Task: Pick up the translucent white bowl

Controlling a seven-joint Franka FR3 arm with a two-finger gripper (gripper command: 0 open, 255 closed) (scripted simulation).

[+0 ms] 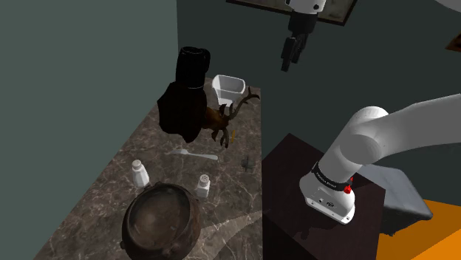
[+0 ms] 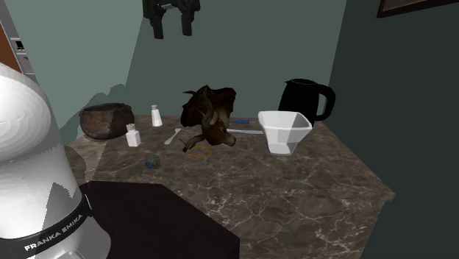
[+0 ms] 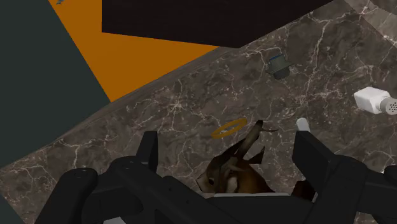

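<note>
The translucent white bowl (image 1: 229,87) (image 2: 283,130), square-rimmed with a tapering base, stands upright on the marble counter (image 2: 294,199) beside a black kettle (image 2: 303,99). My black gripper (image 1: 290,53) (image 2: 171,18) hangs high above the counter, well apart from the bowl, toward the second exterior view's left. Its fingers (image 3: 149,149) stand apart with nothing between them, so my gripper (image 3: 229,149) is open. Below it, in the wrist view, lie a brown horned animal head (image 3: 238,172) and a thin gold ring (image 3: 229,128).
The horned head (image 1: 214,118) lies between bowl and counter middle, a white spoon (image 1: 193,153) beside it. Two white shakers (image 1: 139,172) (image 1: 203,184), a dark round pot (image 1: 160,220) and a small cup (image 1: 248,163) also stand on the counter. The black stand (image 1: 295,185) adjoins the counter's edge.
</note>
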